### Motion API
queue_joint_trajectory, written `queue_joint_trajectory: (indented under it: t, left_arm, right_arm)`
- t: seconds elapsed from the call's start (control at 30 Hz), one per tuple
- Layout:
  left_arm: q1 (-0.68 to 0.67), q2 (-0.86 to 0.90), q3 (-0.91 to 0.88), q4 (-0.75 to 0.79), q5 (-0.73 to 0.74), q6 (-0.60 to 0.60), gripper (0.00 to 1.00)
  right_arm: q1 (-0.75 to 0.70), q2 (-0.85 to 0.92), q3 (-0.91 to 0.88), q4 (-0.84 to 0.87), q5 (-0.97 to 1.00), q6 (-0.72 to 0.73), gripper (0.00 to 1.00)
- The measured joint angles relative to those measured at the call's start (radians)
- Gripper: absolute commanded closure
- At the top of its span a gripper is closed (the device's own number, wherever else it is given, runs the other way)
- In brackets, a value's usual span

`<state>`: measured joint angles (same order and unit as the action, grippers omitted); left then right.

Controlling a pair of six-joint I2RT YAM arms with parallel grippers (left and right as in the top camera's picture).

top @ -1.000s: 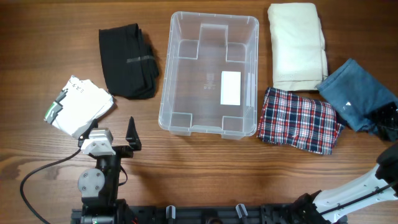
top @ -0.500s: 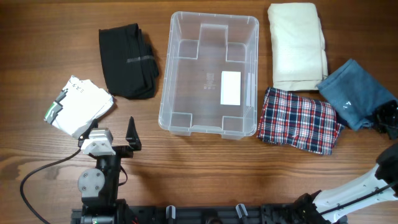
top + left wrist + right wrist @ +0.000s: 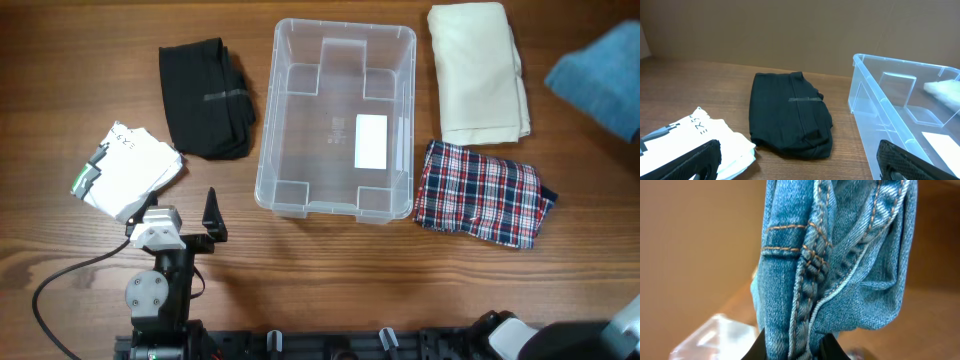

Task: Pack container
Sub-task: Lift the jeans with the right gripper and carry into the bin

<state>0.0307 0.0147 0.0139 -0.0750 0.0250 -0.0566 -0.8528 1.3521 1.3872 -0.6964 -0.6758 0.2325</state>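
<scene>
**Packing gets under way:** a folded pair of blue jeans [image 3: 840,255] is gripped by the right hand [image 3: 792,349], whose dark fingers [image 3: 759,349] are closed on one fold of the denim, which fills the wrist view. From overhead the jeans are seen only as a blurred blue shape at the far right edge, held clear of the table [image 3: 400,290]. The right hand itself is not shown in that view.

The container [image 3: 320,130] is set at the middle of the table. It is empty, with nothing but a white label [image 3: 371,141] seen on its base. The step in hand is judged to be the carrying of a first garment to the container, and nothing is packed yet.

For the next move, the jeans would need to be brought leftward above the cream garment [image 3: 478,72] and the plaid garment [image 3: 480,192]. They would then be taken past the container's right rim and lowered flat before being released.

The left hand [image 3: 797,161] is parked low near the front of the table, with jaws spread wide and nothing held. It is pointed toward the black garment [image 3: 790,117] and the white printed garment [image 3: 700,137], which are laid to the left of the container.
</scene>
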Motion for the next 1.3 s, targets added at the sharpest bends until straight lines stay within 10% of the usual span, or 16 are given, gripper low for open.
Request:
queue_joint_trajectory:
  t: [0.27,0.53,1.3]
  left_arm:
    - [0.000,0.000,0.000,0.000,0.000,0.000,0.00]
    - [0.000,0.000,0.000,0.000,0.000,0.000,0.00]
    - [0.000,0.000,0.000,0.000,0.000,0.000,0.00]
  right_arm:
    - [0.475,-0.120,-0.002,0.285,-0.177,0.134,0.96]
    - [0.961,0.021,-0.002,0.410,0.063,0.184,0.96]
    - [1.057,0.447,-0.005,0.370,0.094,0.121,0.96]
